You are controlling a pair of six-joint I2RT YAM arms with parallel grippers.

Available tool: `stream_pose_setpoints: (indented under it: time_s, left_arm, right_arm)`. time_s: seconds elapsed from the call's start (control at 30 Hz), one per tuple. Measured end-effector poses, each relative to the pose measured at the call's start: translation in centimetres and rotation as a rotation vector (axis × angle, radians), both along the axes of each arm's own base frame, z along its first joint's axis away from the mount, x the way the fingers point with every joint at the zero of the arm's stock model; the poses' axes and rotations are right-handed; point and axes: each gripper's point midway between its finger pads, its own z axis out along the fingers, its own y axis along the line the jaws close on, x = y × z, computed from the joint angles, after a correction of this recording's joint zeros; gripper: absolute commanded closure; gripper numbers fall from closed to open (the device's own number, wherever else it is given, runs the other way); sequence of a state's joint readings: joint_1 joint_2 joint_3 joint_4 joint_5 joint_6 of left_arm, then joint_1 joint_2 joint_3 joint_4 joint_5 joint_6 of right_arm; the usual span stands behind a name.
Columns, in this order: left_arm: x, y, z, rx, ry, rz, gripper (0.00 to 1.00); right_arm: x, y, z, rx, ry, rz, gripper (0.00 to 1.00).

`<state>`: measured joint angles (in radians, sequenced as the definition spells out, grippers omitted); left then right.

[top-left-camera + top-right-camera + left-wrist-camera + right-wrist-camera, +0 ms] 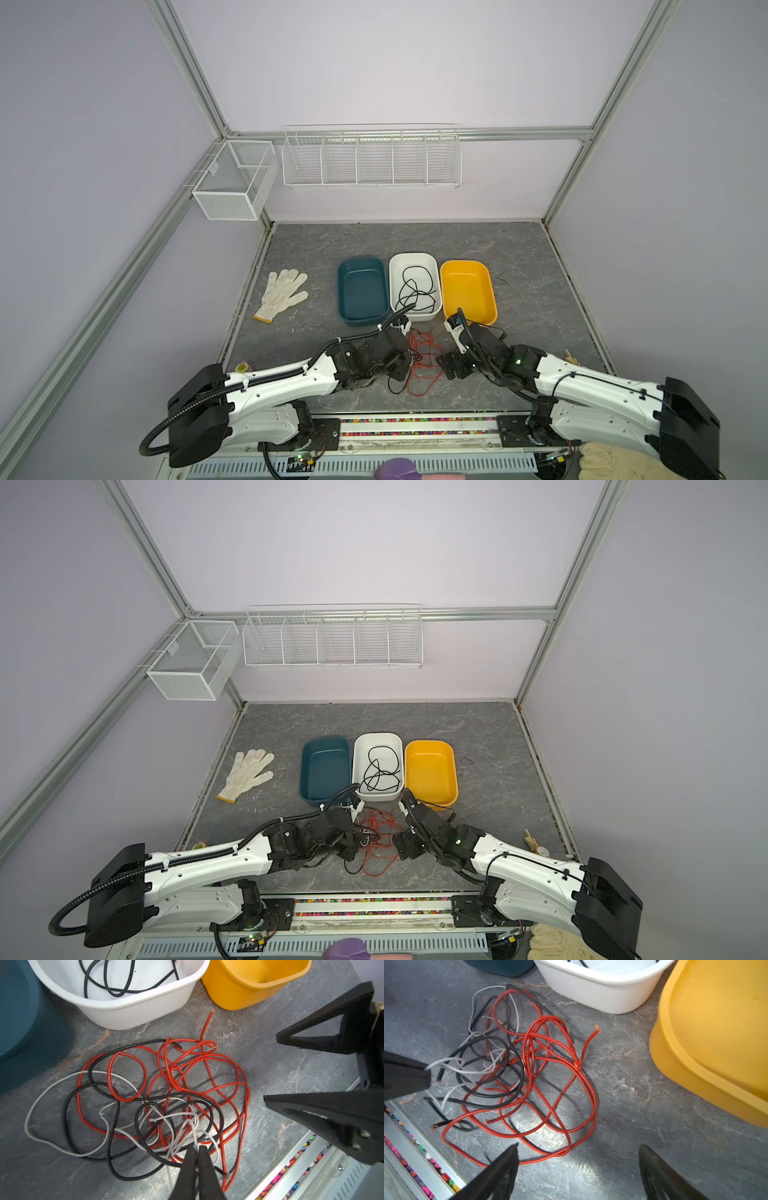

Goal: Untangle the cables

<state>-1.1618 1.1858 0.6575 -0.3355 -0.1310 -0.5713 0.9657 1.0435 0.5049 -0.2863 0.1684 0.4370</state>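
We find the cables (172, 1069) tangled, red, black, white; left pincer (196, 1148) clamps a white cable (196, 1132), right pincer (579, 1146) stands apart; the clamped spot is hidden.

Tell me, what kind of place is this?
Probably a robot lab test booth: plain walls held in a silver metal frame, two white-and-black robot arms mounted at a grey marbled tabletop, and an empty white wire rack hanging on the back wall.

The cables (170, 1093), red, black and white, lie in one loose tangled heap on the bench (270, 1053) just beside the white tub (124, 1012); another black cable (119, 995) coils inside it
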Motion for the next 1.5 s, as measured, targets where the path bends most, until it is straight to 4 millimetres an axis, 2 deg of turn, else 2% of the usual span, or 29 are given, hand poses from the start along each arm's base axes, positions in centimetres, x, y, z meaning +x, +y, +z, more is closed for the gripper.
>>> stream_pose_setpoints:
  time_s: [0.07,0.23,0.37,0.63,0.97,1.3,1.5]
  left_arm:
    - [0.0,0.0,0.0,0.001,-0.002,-0.003,1.00]
    - [0.0,0.1,0.1,0.007,0.001,-0.003,1.00]
    - [0.0,0.0,1.2,-0.007,-0.005,-0.003,1.00]
    - [0.3,-0.5,6.7,-0.137,-0.059,0.003,1.00]
    - [0.3,-0.3,11.1,-0.222,-0.089,0.015,1.00]
    - [0.2,0.9,19.7,-0.405,-0.177,0.035,1.00]
    - [0.0,1.3,22.4,-0.468,-0.202,0.035,1.00]
  right_arm:
    - [0.0,0.0,0.0,0.000,0.000,0.001,0.09]
    - [-0.1,0.1,0.0,0.000,0.000,0.007,0.09]
    - [-0.3,0.2,0.0,0.000,0.000,0.013,0.09]
    - [-0.6,0.8,-0.1,0.005,0.001,0.037,0.08]
    - [-0.7,1.3,0.0,0.012,-0.008,0.058,0.08]
    - [-0.7,1.4,0.1,0.015,-0.013,0.061,0.08]
    - [-0.7,1.5,0.1,0.021,-0.010,0.066,0.08]
